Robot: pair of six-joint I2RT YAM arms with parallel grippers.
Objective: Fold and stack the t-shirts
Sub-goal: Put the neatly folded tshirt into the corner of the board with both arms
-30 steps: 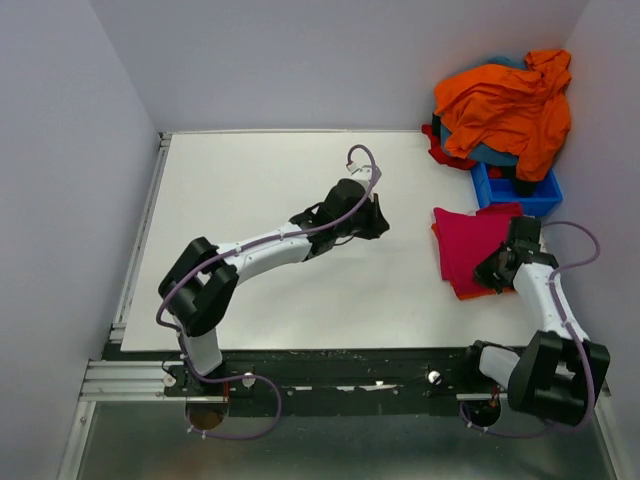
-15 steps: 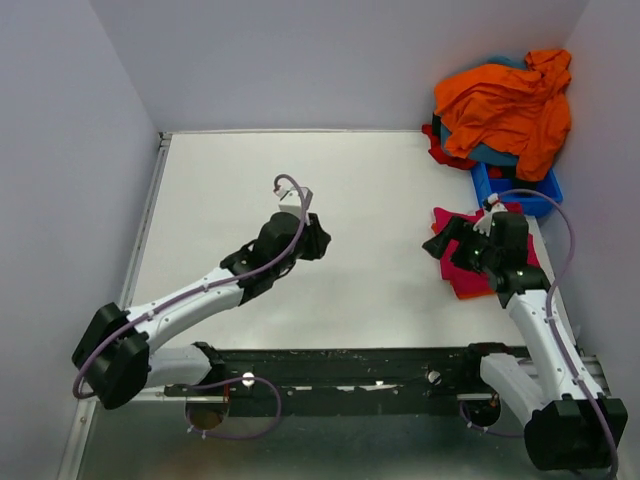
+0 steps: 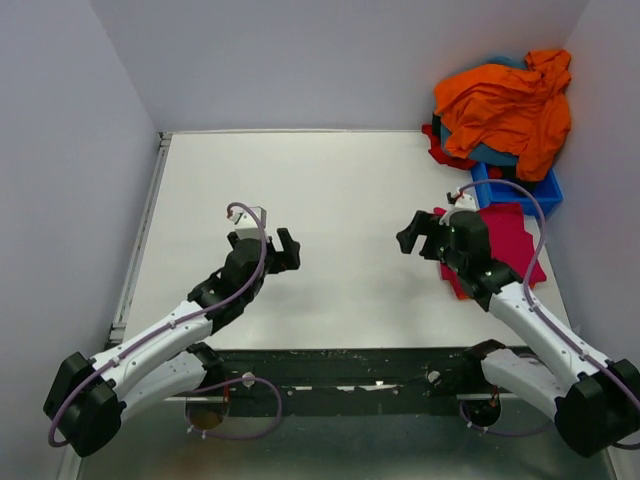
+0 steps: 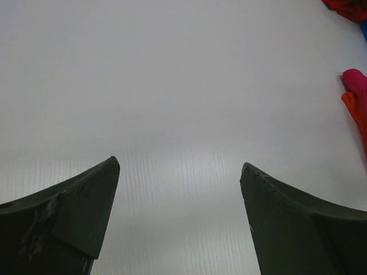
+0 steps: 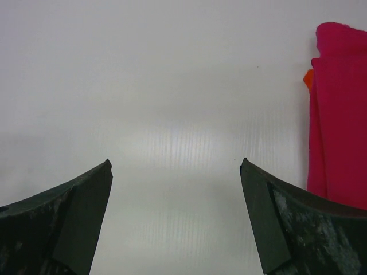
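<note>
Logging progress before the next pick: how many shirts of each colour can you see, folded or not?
magenta shirt: 1
orange shirts: 2, one under the magenta
teal shirt: 1
red shirt: 1
Total: 5 visible

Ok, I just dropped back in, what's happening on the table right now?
Neither arm is handling anything. The left gripper and the right gripper are both open and empty above the white table. A folded magenta-pink t-shirt lies on a flat orange t-shirt, of which only an edge shows, beside the right gripper. In the far right corner a crumpled orange t-shirt is heaped over teal cloth and red cloth on the blue plastic bin, not yet folded.
</note>
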